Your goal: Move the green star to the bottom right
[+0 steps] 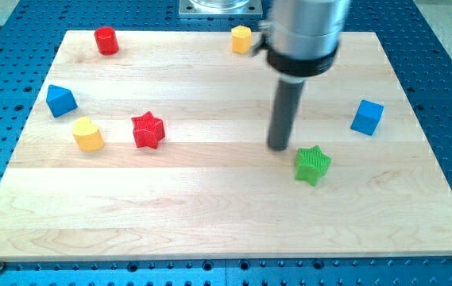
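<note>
Green star-shaped ribbed block (pixel 312 164) lies on the pale wooden board (pixel 210 214), nearest the view's bottom of all the blocks, just to the right of and slightly below my tip (pixel 279 148), very close to it, though whether the two touch I cannot tell. My tip is the lower end of a straight dark rod (pixel 283 111) that hangs from a silvery cylinder with a black collar (pixel 303 36); it is a bare rod with nothing that opens or closes, and it holds nothing, its end resting at the board surface. Well to the left of my tip, at about the same depth, sit a red star-shaped block (pixel 148 129) and, just beyond that on its left, a yellow heart-shaped block (pixel 88 133). Further left again and a little higher in the view lies a blue wedge-like block (pixel 60 100). To the right of my tip, well apart and slightly higher in the view, stands a blue cube (pixel 367 117). Farthest off, near the board's top edge, a yellow block (pixel 241 38), whose shape I cannot quite make out, sits just left of the cylinder, and a red cylinder-like block (pixel 106 40) sits far to the upper left. Around the board runs a blue perforated table top (pixel 440 48).
</note>
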